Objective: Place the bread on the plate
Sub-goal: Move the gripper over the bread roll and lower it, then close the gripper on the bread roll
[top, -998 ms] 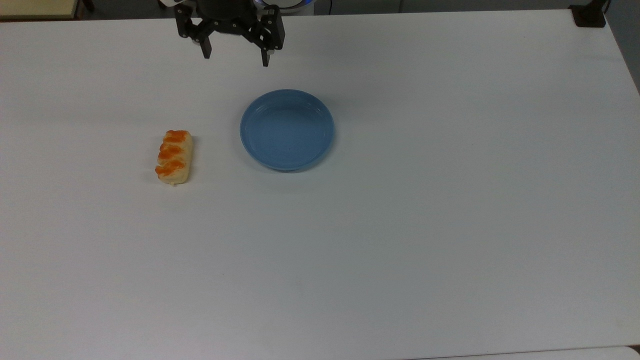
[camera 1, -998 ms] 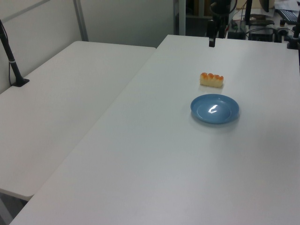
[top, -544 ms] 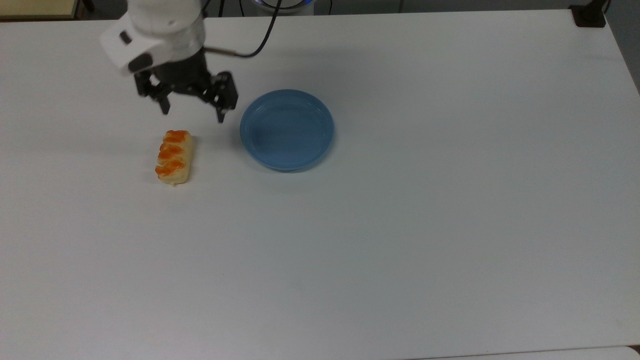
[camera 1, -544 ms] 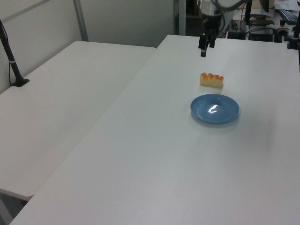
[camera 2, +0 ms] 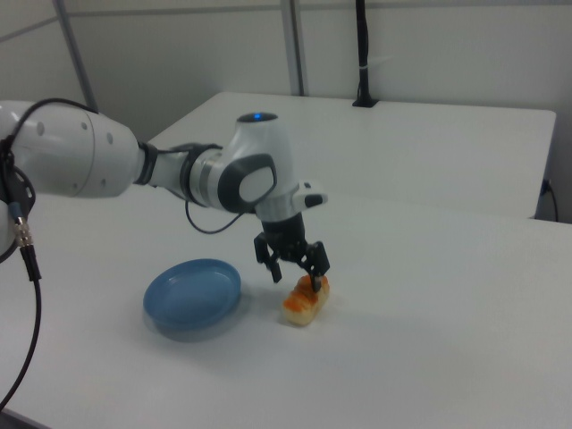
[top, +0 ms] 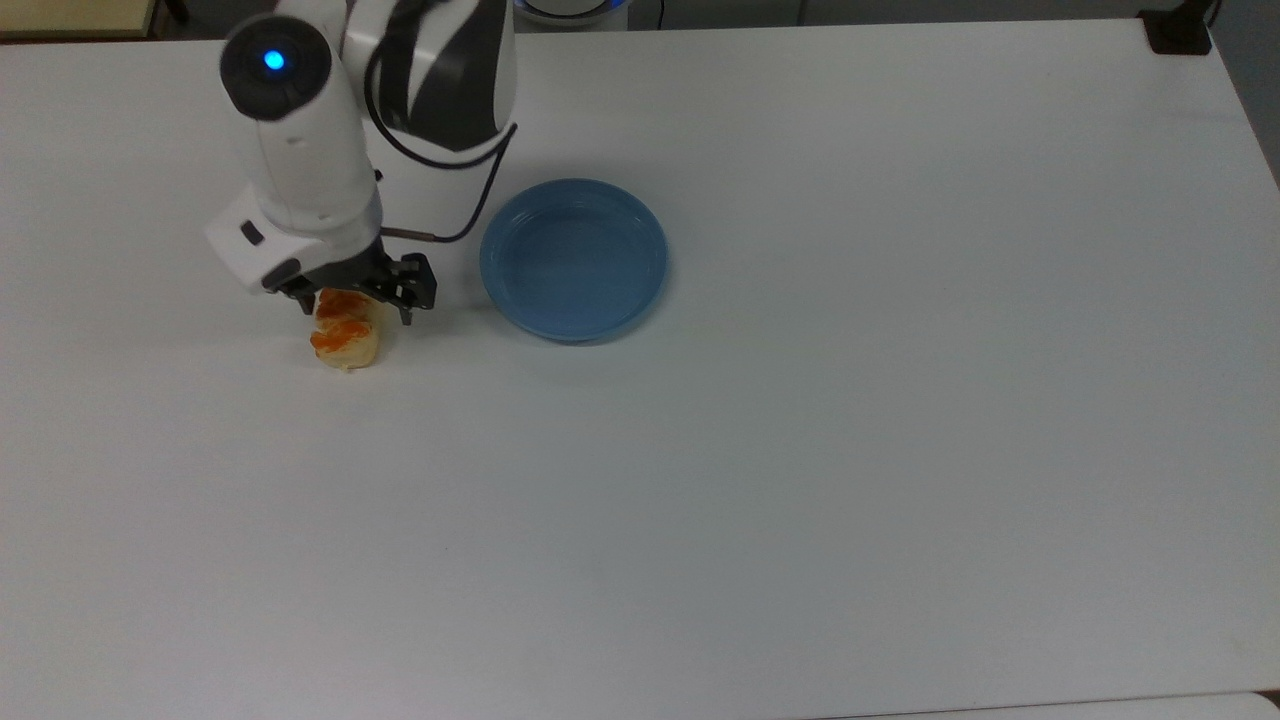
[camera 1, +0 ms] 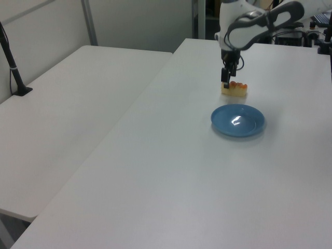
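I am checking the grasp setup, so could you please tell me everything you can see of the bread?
The bread is a small oblong roll, pale yellow with orange-brown glazed patches on top. It lies flat on the white table, at the top view's left of the blue plate and apart from it. The open gripper is over its far end, one of the fingers on either side; contact cannot be told.

A white robot arm (camera 2: pixel 134 170) reaches in from the right view's left across a white table (camera 2: pixel 429 357). Its black gripper (camera 2: pixel 298 275) points down with the fingers spread apart, straddling the far end of the bread (camera 2: pixel 306 301). The bread lies on the table, pale with orange glazed patches on top. A round blue plate (camera 2: pixel 191 297) sits just beside it, on the right view's left, not touching it. A second white table (camera 2: pixel 420 147) stands behind, with a black post (camera 2: pixel 363 54) on it.
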